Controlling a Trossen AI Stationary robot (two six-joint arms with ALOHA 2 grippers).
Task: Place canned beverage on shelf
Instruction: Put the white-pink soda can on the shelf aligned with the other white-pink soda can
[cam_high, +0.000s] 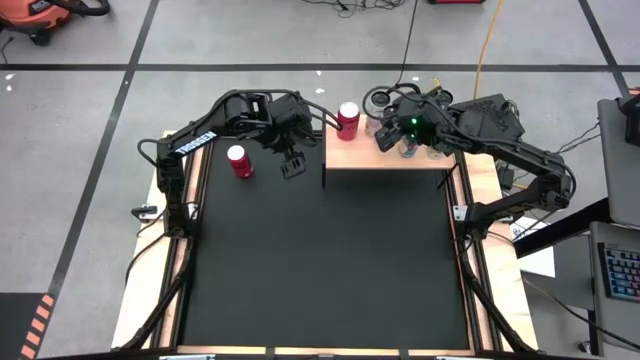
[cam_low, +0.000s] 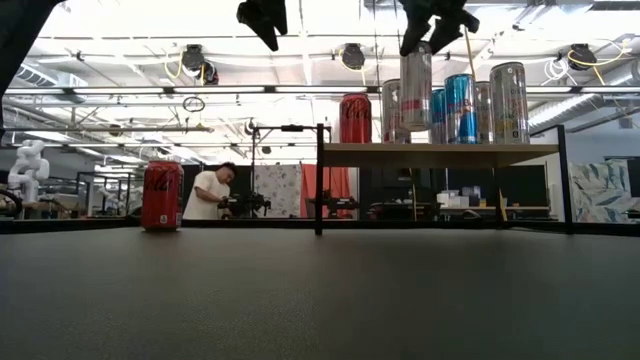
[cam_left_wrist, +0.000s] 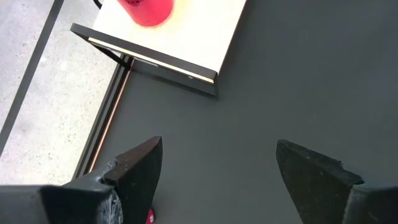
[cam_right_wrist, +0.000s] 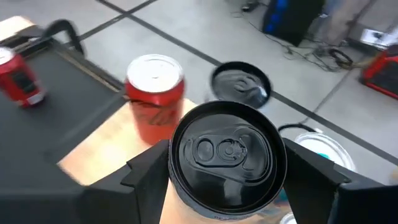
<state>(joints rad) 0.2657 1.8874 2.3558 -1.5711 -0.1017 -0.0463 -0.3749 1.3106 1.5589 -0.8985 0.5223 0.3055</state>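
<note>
On my screens: shelf (cam_high: 390, 153) at the table's (cam_high: 320, 270) far edge, carrying one red can (cam_high: 348, 118) at its left end and a cluster of tall cans (cam_low: 470, 105). My right gripper (cam_right_wrist: 227, 171) grasps a black-topped can (cam_right_wrist: 225, 154) in that cluster. A second red can (cam_high: 240, 161) stands on the table, left. My left gripper (cam_high: 292, 166) hangs released, empty, between that can and the shelf.

The shelf (cam_high: 385, 156) stands at the table's (cam_high: 320, 270) far edge, right of centre, carrying one can (cam_high: 348, 118) at its left end and a cluster of cans (cam_low: 470, 105) toward its right, while another can (cam_high: 240, 161) stands on the table left of the shelf.
</note>
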